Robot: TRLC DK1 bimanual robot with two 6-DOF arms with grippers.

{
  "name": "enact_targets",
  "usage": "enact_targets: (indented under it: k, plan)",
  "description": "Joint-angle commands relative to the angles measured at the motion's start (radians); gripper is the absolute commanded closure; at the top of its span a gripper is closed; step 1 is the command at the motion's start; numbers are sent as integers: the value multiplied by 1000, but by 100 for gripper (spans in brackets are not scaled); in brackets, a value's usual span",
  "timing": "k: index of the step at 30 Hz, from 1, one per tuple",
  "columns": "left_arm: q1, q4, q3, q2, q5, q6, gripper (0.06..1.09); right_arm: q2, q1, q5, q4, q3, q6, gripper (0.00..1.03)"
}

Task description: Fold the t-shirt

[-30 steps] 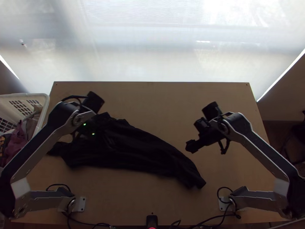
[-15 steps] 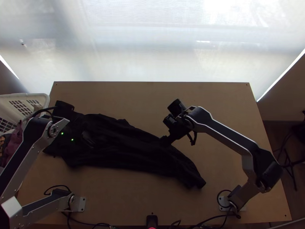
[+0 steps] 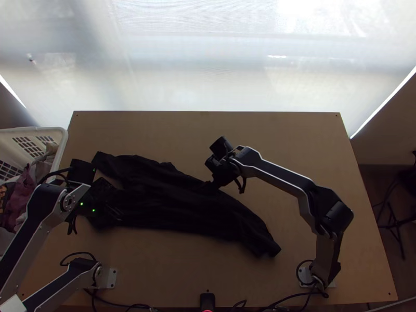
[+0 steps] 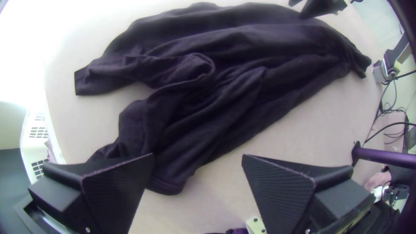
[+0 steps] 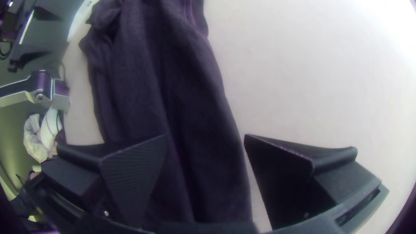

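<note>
T-shirt, black: lies in a long, wrinkled band, slanting from the left of the frame down to just right of lower centre, on the wooden table. Lengthwise creases throughout; one sleeve-like piece juts out at its upper left end.

Left gripper: at the shirt's left end, left of the frame. Jaws spread wide in the left wrist view; a rounded end of cloth shows beyond the gap, beside one finger. Contact with cloth: cannot tell.

Right gripper: at the shirt's upper edge, centre of frame. Jaws likewise spread wide; in the right wrist view the cloth edge runs through the gap, bare table alongside. Contact: cannot tell.

White basket: left edge of frame, beside the table, with crumpled clothes inside.
</note>
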Motion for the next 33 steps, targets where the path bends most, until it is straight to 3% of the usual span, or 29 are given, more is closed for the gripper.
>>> enact_targets:
  k: [1, 5, 11, 15, 19, 21, 25, 33]
  plan:
    - [2, 4, -44, -46, -13, 7, 11, 86, 1, 3, 47, 37, -30, 23]
    - [-6, 4, -68, -57, -13, 13, 11, 110, -5, 11, 56, 58, -48, 24]
    - [-18, 13, -114, -81, -23, 35, 11, 112, -10, 11, 96, 61, -52, 57]
    - [-19, 31, -150, -100, -23, 44, 11, 109, -10, 11, 103, 54, -50, 68]
    - [-24, 56, -185, -115, -55, 68, 11, 78, -7, 8, 113, 23, -52, 90]
    - [-24, 74, -216, -124, -69, 96, 11, 63, -5, 10, 119, 8, -52, 96]
    - [-84, 116, -297, -153, -159, 128, 11, 60, -5, 10, 120, 5, -59, 100]
    - [-131, 165, -377, -187, -207, 147, 11, 61, -13, 10, 120, 22, -58, 100]
